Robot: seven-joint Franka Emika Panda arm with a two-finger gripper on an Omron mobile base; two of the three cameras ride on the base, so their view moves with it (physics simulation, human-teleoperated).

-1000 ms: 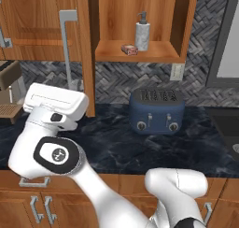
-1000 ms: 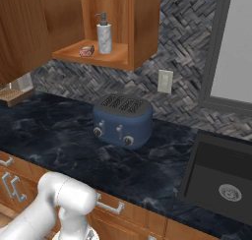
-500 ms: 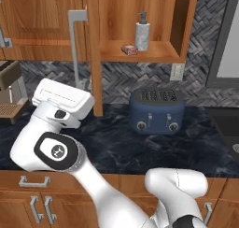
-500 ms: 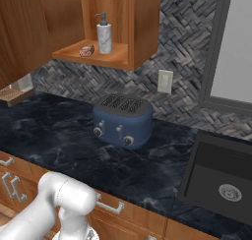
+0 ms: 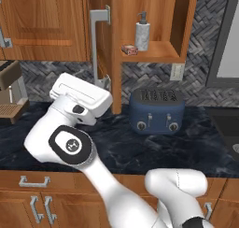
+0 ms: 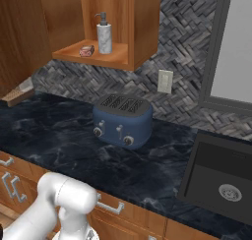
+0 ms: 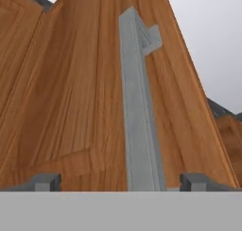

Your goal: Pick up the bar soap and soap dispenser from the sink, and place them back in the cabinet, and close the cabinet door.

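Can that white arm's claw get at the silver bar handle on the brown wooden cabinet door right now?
Probably yes: the open claw faces the silver bar handle on the brown wooden cabinet door, one fingertip either side, nothing between.

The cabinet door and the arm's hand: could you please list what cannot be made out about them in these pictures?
- Gripper: in the left base view the arm's own white body hides it; whether a fingertip touches the handle cannot be told.
- Cabinet door: its top is cut off by the left base view's upper edge.
- Bar soap: too small for detail beside the soap dispenser.
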